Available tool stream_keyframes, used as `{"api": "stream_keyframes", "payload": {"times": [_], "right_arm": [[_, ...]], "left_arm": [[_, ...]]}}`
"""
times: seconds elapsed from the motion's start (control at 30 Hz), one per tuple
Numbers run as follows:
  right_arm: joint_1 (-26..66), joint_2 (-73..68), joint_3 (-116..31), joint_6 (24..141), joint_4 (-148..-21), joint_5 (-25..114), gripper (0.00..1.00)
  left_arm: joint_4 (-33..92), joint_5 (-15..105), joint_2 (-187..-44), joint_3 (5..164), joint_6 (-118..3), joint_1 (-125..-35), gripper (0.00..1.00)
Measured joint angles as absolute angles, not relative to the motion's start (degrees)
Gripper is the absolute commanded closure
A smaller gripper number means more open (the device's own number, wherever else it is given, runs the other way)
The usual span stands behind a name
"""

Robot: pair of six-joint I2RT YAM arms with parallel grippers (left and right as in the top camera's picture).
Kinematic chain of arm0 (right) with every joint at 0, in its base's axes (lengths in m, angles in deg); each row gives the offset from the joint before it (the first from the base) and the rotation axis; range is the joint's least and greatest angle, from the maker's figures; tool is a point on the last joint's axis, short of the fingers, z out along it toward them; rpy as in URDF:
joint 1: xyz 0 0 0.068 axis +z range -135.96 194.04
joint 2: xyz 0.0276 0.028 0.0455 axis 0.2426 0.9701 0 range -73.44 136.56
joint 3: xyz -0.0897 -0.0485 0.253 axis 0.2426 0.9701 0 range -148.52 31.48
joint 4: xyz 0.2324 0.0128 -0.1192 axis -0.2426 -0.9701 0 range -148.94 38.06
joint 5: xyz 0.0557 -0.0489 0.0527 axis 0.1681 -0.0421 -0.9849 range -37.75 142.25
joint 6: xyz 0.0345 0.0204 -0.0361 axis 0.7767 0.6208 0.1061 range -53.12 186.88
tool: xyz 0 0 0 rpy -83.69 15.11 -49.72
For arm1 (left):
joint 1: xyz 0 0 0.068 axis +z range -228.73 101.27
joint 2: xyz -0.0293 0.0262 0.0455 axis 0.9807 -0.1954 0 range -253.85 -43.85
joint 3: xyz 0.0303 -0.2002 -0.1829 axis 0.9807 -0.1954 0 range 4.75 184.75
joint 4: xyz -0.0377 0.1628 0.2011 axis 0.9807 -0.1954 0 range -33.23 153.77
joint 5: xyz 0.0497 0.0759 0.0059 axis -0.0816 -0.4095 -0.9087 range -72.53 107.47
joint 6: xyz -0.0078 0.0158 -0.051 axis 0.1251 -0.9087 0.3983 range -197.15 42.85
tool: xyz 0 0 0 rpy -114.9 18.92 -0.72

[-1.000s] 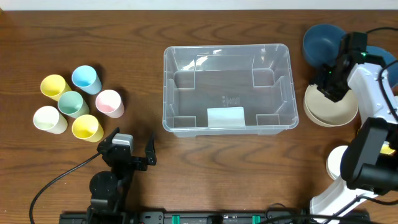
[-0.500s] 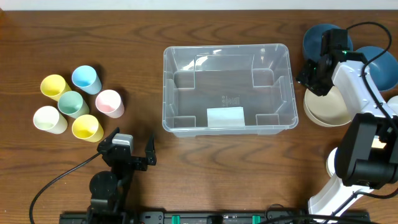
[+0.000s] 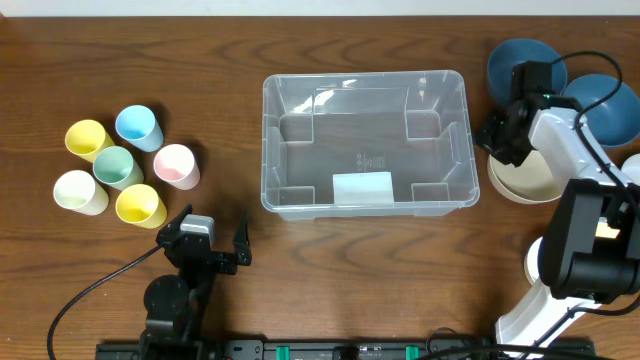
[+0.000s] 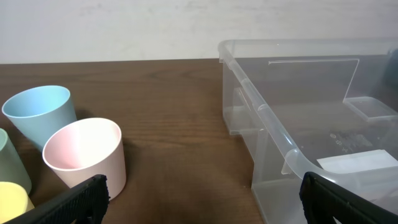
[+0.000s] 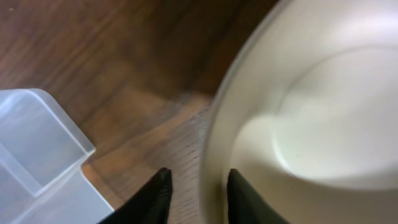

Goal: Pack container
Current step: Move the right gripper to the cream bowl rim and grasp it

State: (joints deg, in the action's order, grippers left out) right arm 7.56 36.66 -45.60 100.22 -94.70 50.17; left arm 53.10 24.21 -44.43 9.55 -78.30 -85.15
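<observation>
The container (image 3: 365, 130) is a clear rectangular bin standing empty in the table's middle, white label on its near wall. Its rim (image 4: 292, 155) fills the right of the left wrist view, and one corner (image 5: 37, 143) shows in the right wrist view. My right gripper (image 3: 497, 140) hangs over the left rim of a cream bowl (image 3: 535, 178), just right of the container. Its jaws (image 5: 198, 183) stand narrowly open astride that rim (image 5: 214, 143), one finger outside over the wood, one inside. My left gripper (image 3: 212, 238) rests wide open and empty (image 4: 208, 202) at the front left.
Several coloured cups (image 3: 120, 165) cluster at the left; a pink cup (image 4: 84, 155) and a light blue cup (image 4: 40, 115) stand near the left gripper. Two blue bowls (image 3: 520, 65) (image 3: 610, 100) sit behind the cream bowl at the far right.
My right gripper has moved left and down to the cream bowl's left rim, and its jaws have narrowed. The left arm has not moved.
</observation>
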Motion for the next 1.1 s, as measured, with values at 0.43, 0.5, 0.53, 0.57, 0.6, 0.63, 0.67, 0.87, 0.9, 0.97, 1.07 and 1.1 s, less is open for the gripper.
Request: {"api": "stream_keyframes", "payload": {"times": [0.43,0.5,0.53,0.57,0.6,0.63,0.67,0.87,0.9,0.97,1.07,1.1], "right_arm": [[4.1,36.4,-45.7,98.8,-96.3,53.8,0.99],[3.9,36.4,-45.7,97.8,-97.0,54.8,0.99],[3.8,36.3,-45.7,97.2,-97.3,55.1,0.99],[3.8,36.3,-45.7,96.6,-97.5,55.5,0.99],[3.8,36.3,-45.7,95.9,-97.7,55.7,0.99],[3.8,36.3,-45.7,95.0,-98.0,55.7,0.99],[3.8,36.3,-45.7,94.6,-98.1,55.7,0.99],[3.8,36.0,-45.8,88.9,-99.5,54.0,0.99],[3.8,35.9,-45.9,87.6,-100.1,53.2,0.99],[3.8,35.6,-46.6,85.4,-101.2,51.6,0.99],[3.8,34.6,-48.5,82.3,-103.6,48.4,0.99],[3.8,34.3,-49.1,81.5,-104.5,47.5,0.99]], "left_arm": [[53.1,24.2,-44.4,9.6,-78.3,-85.1,0.02],[53.1,24.2,-44.4,9.6,-78.3,-85.1,0.02],[53.1,24.2,-44.4,9.6,-78.3,-85.1,0.02],[53.1,24.2,-44.4,9.6,-78.3,-85.1,0.02],[53.1,24.2,-44.4,9.6,-78.3,-85.1,0.02],[53.1,24.2,-44.4,9.6,-78.3,-85.1,0.02],[53.1,24.2,-44.4,9.6,-78.3,-85.1,0.02],[53.1,24.2,-44.4,9.6,-78.3,-85.1,0.02],[53.1,24.2,-44.4,9.6,-78.3,-85.1,0.02],[53.1,24.2,-44.4,9.6,-78.3,-85.1,0.02],[53.1,24.2,-44.4,9.6,-78.3,-85.1,0.02],[53.1,24.2,-44.4,9.6,-78.3,-85.1,0.02]]}}
